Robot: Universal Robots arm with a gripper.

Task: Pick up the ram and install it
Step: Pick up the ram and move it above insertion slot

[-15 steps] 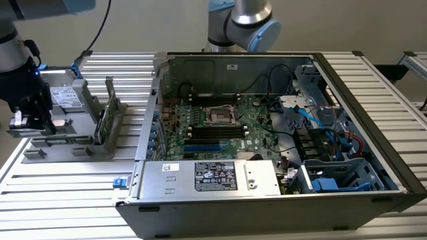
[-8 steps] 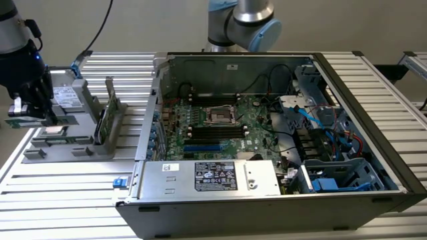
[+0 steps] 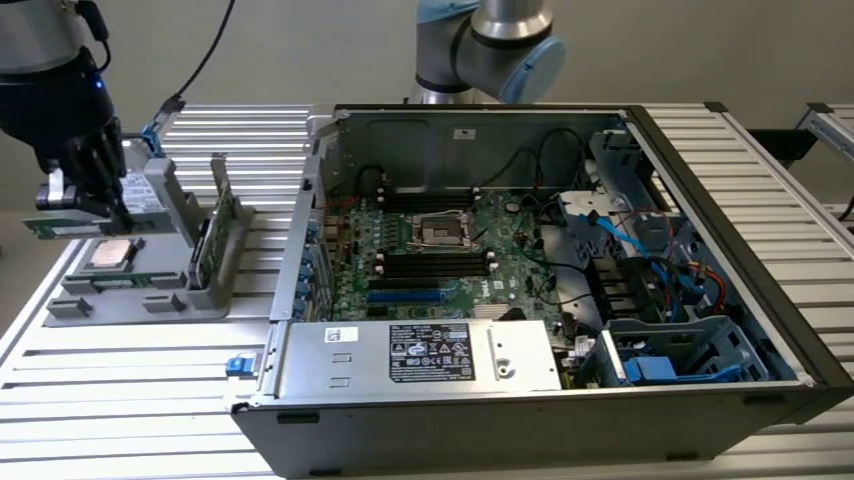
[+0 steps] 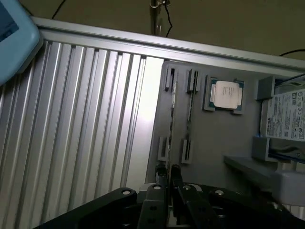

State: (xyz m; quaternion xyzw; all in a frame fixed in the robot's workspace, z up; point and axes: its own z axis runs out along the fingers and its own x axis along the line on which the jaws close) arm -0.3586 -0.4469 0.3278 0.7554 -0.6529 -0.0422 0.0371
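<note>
In the exterior view my gripper (image 3: 83,212) hangs at the far left, above the grey parts holder (image 3: 127,298). Its black fingers are shut on the ram (image 3: 46,229), a narrow green stick held level, with its end poking out past the fingers. The held stick is raised clear of the holder, well to the left of the open computer case (image 3: 727,215). The long black memory slots (image 3: 430,262) lie on the motherboard inside that case. In the wrist view the gripper (image 4: 167,172) has its two fingertips close together over the holder's narrow slots (image 4: 172,114).
A square silver processor (image 3: 112,254) (image 4: 227,94) rests in the holder, with a hard drive (image 4: 287,114) beside it. Another green board (image 3: 214,232) stands on edge in the holder's right side. A second robot arm's base (image 3: 487,45) rises behind the case. The ribbed metal table (image 3: 134,400) surrounds everything.
</note>
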